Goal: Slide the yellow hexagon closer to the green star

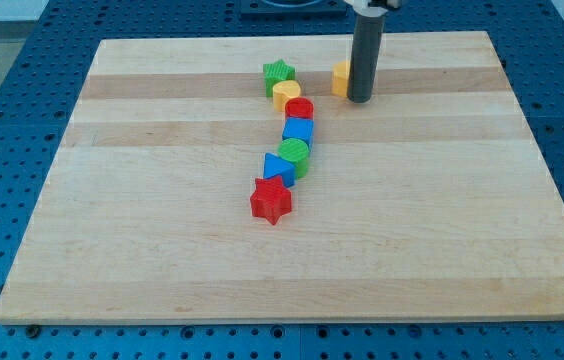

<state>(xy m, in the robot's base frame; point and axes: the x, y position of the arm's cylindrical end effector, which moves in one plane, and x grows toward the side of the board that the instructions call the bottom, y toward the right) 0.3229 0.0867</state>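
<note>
The yellow hexagon sits near the view's top, partly hidden behind my rod. My tip rests on the board just to the right of it, touching or nearly touching it. The green star lies to the left of the hexagon, with a gap of bare board between them.
A chain of blocks runs down from the green star: a yellow heart, a red cylinder, a blue cube, a green cylinder, a blue triangle and a red star. They sit on the wooden board.
</note>
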